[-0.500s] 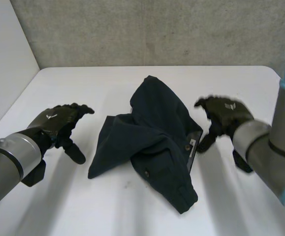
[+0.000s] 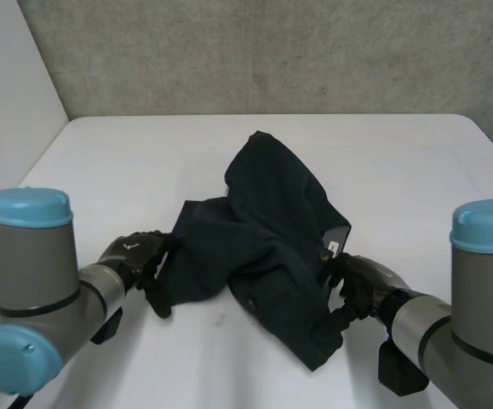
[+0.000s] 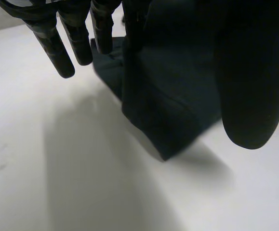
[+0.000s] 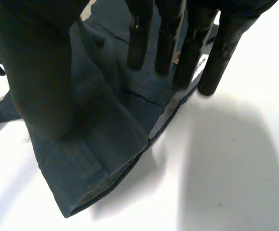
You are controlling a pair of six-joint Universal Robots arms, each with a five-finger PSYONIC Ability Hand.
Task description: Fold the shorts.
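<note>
**Both hands are flanking the crumpled shorts**

The dark shorts [image 2: 263,230] are lying bunched mid-table [image 2: 399,170]. The left hand [image 2: 133,254] is hovering at their left hem corner, fingers [image 3: 56,48] straight, released. The right hand [image 2: 365,281] is closing at their waistband edge, fingers [image 4: 218,57] curling to pinch it.

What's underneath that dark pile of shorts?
The white table shows all round the shorts, and their near corners rest flat on it beside the left hand and right hand. Beneath the bunched middle nothing can be seen: cloth covers it.

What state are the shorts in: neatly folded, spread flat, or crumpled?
Crumpled: the shorts lie bunched in uneven, overlapping layers on the table.
</note>
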